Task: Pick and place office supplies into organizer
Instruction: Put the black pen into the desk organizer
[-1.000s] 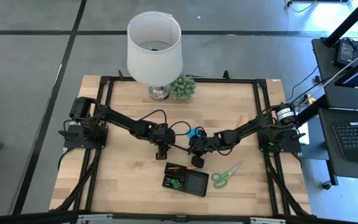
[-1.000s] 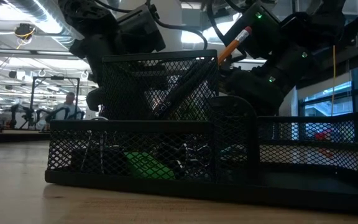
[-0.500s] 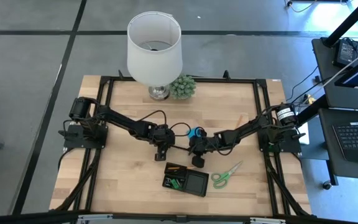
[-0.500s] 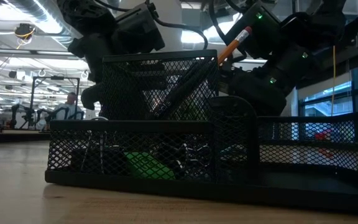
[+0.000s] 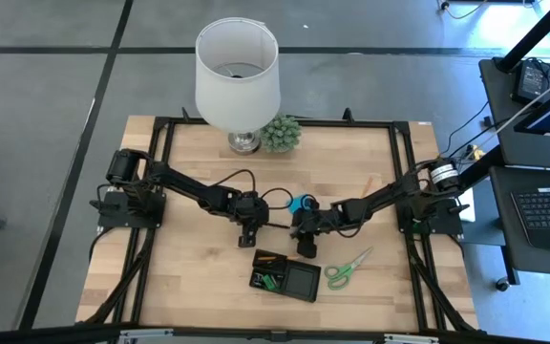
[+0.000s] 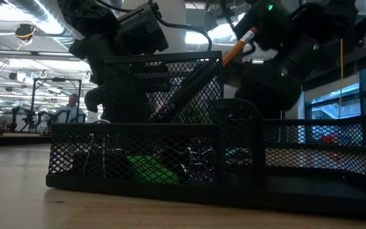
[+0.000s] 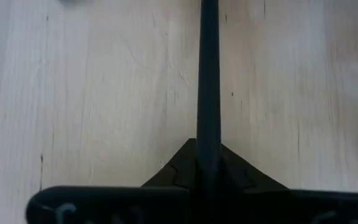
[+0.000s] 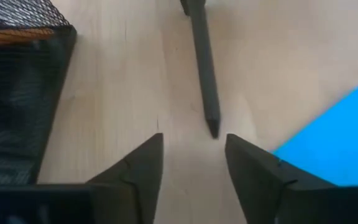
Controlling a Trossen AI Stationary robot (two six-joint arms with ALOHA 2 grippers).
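The left claw [image 5: 247,235] is above the middle of the desk [image 5: 189,277]. Its fingers are squeezed tight on a black pen [image 7: 208,93], and the pen sticks out straight from between them over the wood.

The right claw [image 5: 306,247] is just beside it, near the black tray [image 5: 287,276]. Its two fingers [image 8: 135,168] stand apart with a gap between them and hold nothing. The same black pen [image 8: 204,68] shows past them, and its tip points at the gap. A blue pad [image 8: 331,146] lies on the wood close by.

The tray sits at the front of the desk. Pens and an orange pencil [image 6: 239,43] lean in its tall cup, and a green piece [image 6: 148,170] and small black clips [image 6: 192,159] lie in its low part. The green scissors [image 5: 348,267] lie on the desk just to the right of the tray.

At the back stand a white lamp [image 5: 238,76] and a small plant [image 5: 281,133].
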